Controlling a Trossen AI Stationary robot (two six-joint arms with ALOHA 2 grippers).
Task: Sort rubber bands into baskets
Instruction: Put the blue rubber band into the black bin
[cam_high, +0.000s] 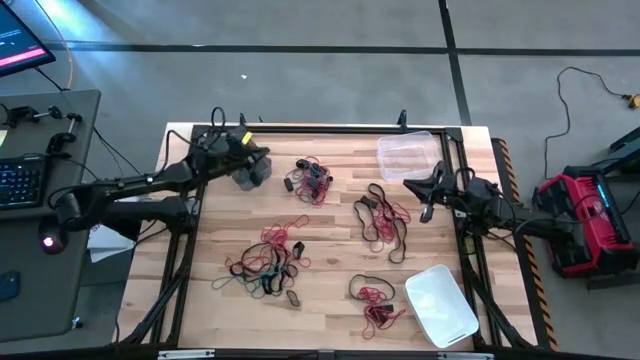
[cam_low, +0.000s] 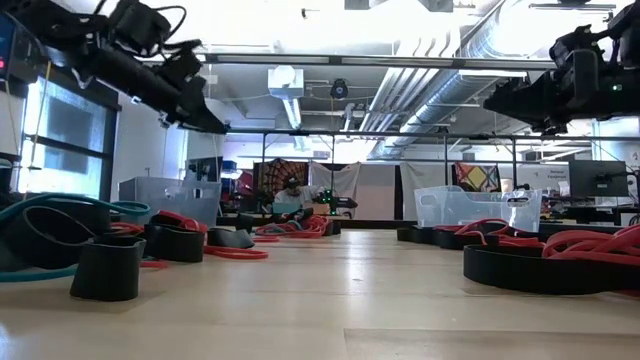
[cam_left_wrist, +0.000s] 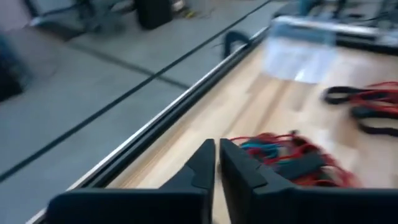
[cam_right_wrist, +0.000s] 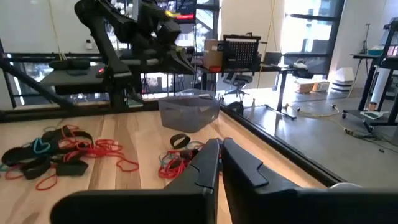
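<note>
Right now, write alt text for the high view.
Rubber bands lie in tangled piles on a wooden table with three baskets near its edges. The left gripper and right gripper hover shut, both empty.

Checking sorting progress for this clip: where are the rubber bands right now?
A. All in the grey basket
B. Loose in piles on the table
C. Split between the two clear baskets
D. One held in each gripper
B. In the high view the rubber bands lie in several piles on the table, and the clear basket and whitish basket look empty.
</note>
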